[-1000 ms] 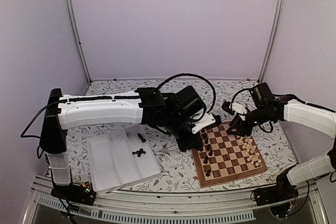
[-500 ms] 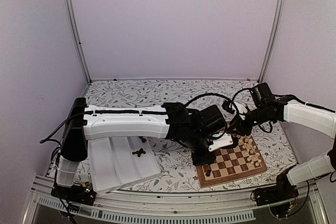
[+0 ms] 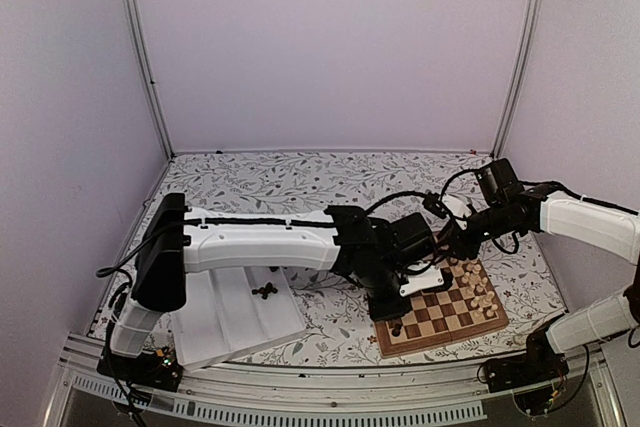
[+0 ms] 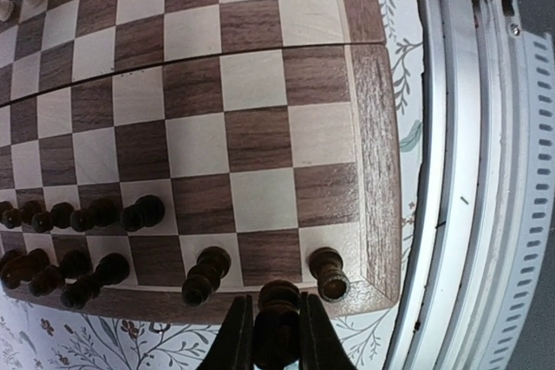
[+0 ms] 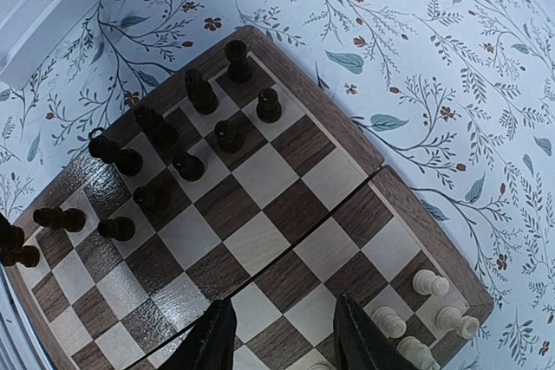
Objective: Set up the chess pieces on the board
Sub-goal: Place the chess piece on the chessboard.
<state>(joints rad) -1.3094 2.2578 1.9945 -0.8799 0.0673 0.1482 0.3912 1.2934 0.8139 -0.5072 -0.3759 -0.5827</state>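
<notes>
The board (image 3: 441, 340) lies at the right of the table. Dark chess pieces (image 4: 87, 214) stand in two rows along its left side, and pale ones (image 5: 434, 301) crowd the opposite side. My left gripper (image 3: 388, 309) hangs over the board's near left corner, shut on a dark piece (image 4: 279, 301). That piece sits just outside the border, between a dark piece (image 4: 205, 273) and a dark rook (image 4: 329, 273) on the last row. My right gripper (image 5: 284, 344) hovers open over the board's middle squares (image 5: 295, 214), with nothing between its fingers.
A white ridged tray (image 3: 215, 317) lies at the near left with a few dark pieces (image 3: 265, 292) in it. The left arm stretches low across the table between tray and board. A metal rail (image 4: 468, 214) runs along the table's near edge beside the board.
My left arm has swung toward the near edge, carrying the dark piece from the board's left side to its near left corner. The right gripper has stayed in place.
</notes>
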